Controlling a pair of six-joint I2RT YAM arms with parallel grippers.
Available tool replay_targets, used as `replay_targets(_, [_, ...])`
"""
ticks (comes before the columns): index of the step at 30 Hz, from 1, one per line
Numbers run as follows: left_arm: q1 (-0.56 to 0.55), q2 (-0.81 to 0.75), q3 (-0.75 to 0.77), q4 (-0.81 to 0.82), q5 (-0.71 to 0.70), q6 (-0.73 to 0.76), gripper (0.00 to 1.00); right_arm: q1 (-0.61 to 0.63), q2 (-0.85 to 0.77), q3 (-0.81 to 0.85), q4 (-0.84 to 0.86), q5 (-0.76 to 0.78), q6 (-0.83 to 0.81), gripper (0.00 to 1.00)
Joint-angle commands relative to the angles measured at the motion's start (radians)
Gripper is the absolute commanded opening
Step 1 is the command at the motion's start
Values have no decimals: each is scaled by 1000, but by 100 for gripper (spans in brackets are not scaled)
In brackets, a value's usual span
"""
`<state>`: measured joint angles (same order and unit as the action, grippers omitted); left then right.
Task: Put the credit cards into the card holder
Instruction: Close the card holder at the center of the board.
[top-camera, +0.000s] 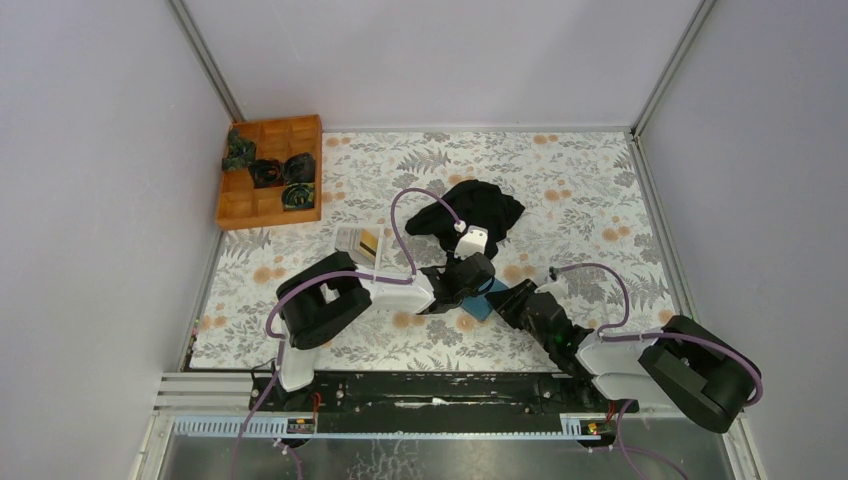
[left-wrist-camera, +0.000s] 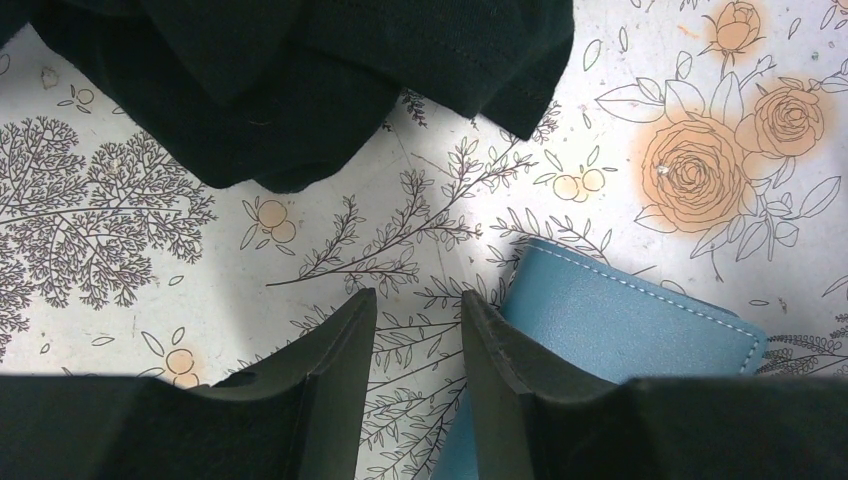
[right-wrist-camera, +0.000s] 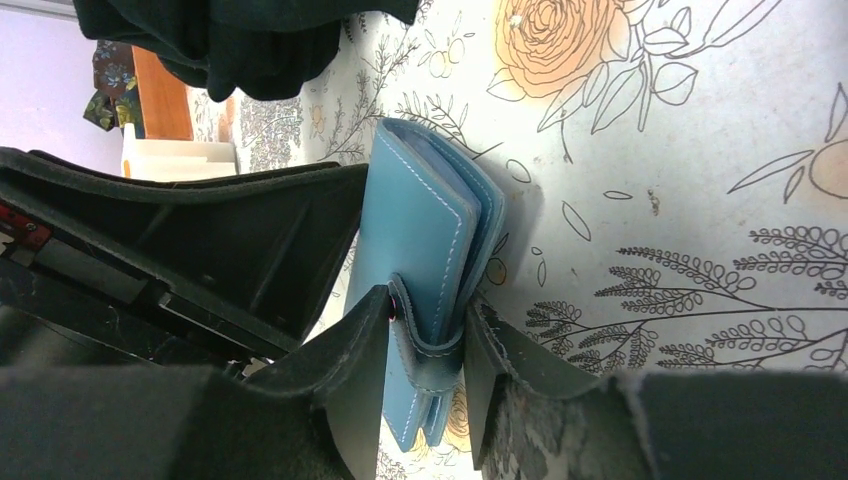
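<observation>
The teal-blue card holder (right-wrist-camera: 420, 220) lies folded on the flowered table, between the two arms in the top view (top-camera: 482, 304). My right gripper (right-wrist-camera: 425, 335) is shut on its near edge, over the closing strap. My left gripper (left-wrist-camera: 418, 305) is open and empty just above the table. Its right finger (left-wrist-camera: 500, 350) is next to the holder's left edge (left-wrist-camera: 620, 320). In the top view the left gripper (top-camera: 472, 288) and the right gripper (top-camera: 510, 300) meet over the holder. A pale card (top-camera: 368, 245) seems to lie in the white tray; I see no black card.
A black cloth (top-camera: 470, 215) lies bunched just beyond the grippers, also in the left wrist view (left-wrist-camera: 300, 90). The white shallow tray (top-camera: 352, 240) stands left of them. A wooden compartment tray (top-camera: 270, 170) with dark bundles is at the back left. The left arm's fingers (right-wrist-camera: 200, 250) crowd the holder.
</observation>
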<state>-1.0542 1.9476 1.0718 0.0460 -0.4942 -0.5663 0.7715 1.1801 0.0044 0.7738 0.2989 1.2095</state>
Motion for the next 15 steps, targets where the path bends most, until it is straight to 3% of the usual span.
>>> replay_targets(1, [-23, 74, -23, -112, 91, -13, 44, 13, 39, -15, 29, 20, 6, 32])
replay_targets(4, [-23, 73, -24, -112, 90, -12, 44, 15, 61, -20, 51, 18, 11, 32])
replay_targets(8, [-23, 65, -27, -116, 75, -11, 44, 15, 34, -14, 46, 18, -9, 47])
replay_targets(11, [-16, 38, -32, -125, 49, -17, 48, 15, -35, 22, -62, 36, -52, 57])
replay_targets(15, [1, -25, -59, -114, 18, -27, 55, 14, -122, 79, -211, 67, -115, 61])
